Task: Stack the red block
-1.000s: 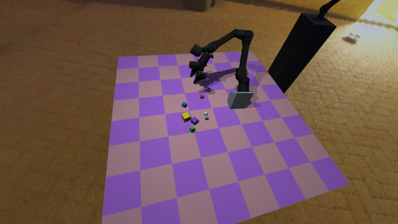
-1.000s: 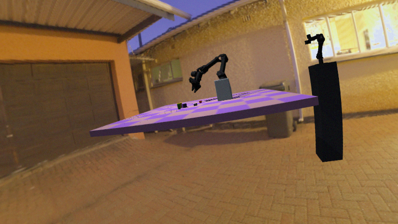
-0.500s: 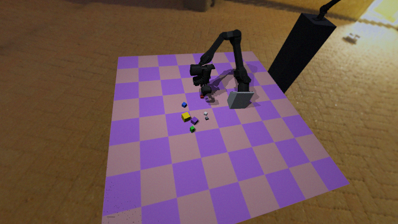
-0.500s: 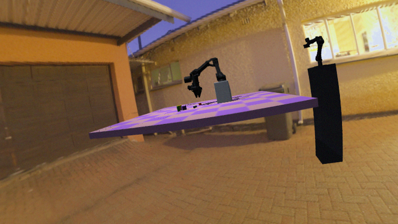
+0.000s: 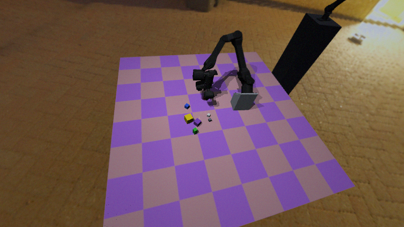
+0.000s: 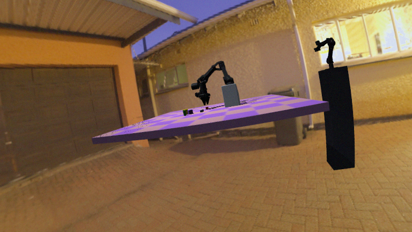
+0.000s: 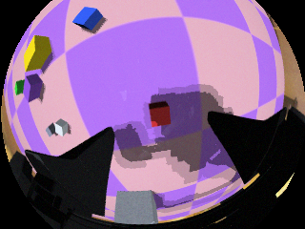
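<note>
Black fingers of the gripper (image 7: 167,147) stand spread wide with nothing between them, framing the wrist view, and the red block (image 7: 160,114) lies on the checkered mat (image 5: 178,176) just ahead of the gap, about midway between the fingers, inside the arm's shadow. In my judgement the first risk lies there: the block is about centred between the fingers, but a descent off line could land a fingertip on it or nudge it aside, and a close could pinch it by a corner and twist it.

Farther off, a white cube (image 5: 209,114) and a grey cube (image 5: 210,119) sit close together, then a purple block (image 5: 197,122) just beside a yellow block (image 5: 188,117), with a blue cube (image 5: 187,105) apart. The green tower (image 5: 195,130) stands farthest, near the purple block. Carrying the red block there, the wide fingers could clip those neighbours or the tower's side and topple it; releasing off centre could do the same.

No containers are visible.
</note>
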Tool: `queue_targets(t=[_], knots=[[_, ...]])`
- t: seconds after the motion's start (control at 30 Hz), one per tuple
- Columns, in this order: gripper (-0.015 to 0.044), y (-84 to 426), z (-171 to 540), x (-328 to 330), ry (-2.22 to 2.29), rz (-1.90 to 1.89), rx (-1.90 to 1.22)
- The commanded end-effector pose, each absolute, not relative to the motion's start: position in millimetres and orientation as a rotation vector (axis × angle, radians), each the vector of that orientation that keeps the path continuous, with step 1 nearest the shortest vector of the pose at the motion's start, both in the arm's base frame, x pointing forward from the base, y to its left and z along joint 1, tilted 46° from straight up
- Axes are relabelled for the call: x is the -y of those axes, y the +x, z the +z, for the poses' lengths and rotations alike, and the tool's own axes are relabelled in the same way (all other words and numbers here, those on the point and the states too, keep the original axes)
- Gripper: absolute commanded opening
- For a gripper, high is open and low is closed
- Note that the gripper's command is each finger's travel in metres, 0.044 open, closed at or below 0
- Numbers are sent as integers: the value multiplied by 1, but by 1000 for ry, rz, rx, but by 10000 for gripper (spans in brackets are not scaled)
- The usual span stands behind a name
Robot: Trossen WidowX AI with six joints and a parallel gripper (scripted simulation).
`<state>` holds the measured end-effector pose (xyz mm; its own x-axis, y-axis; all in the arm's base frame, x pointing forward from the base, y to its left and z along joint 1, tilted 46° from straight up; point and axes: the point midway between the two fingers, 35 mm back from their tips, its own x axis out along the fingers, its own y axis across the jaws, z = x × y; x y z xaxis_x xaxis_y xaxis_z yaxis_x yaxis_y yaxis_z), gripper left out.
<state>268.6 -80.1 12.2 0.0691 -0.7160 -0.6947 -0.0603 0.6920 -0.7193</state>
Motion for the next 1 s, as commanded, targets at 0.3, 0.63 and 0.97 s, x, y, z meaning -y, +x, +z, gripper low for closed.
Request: queue_targets(t=[0.3, 0.63, 0.97], knots=[[440, 268, 0, 92, -702, -554, -1443], [440, 268, -10, 104, -703, -555, -1443], [440, 268, -12, 106, -704, -555, -1443]])
